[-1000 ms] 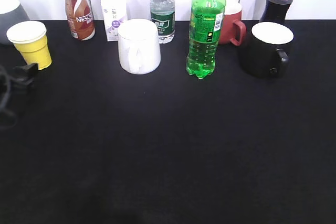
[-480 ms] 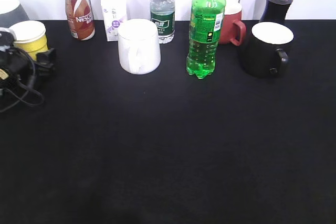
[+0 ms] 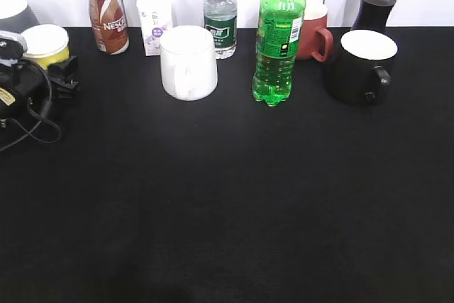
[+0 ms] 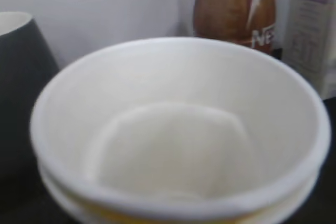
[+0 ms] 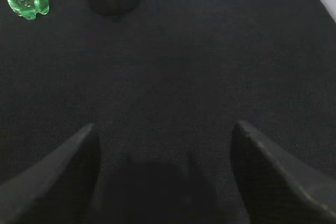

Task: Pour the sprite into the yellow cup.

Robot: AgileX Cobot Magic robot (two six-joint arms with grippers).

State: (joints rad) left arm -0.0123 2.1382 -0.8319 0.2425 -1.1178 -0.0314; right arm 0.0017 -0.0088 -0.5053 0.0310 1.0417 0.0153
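**Left end effector at the yellow cup; sprite not yet taken**

Nearest, the black surface is seen bare across the whole front and middle, so wide room is left for carrying things inward. In the right wrist view the right end effector is held well above this bare cloth with its fingers spread wide apart and nothing between them.

Farther back, at the far left edge, the left end effector is placed right against the yellow cup. The cup's white inside fills the left wrist view and is seen empty. The fingers are closed on the cup.

The sprite stands upright right of centre, untouched, between the white mug and the black mug, with a red mug just behind it.

The step in hand is judged to be the securing of the cup. Next, the bottle must be gripped by the right arm. The gaps beside the bottle are fair, but the red mug behind should be minded. The cup's place near the surface's left edge and the grey vessel leaves little room there.
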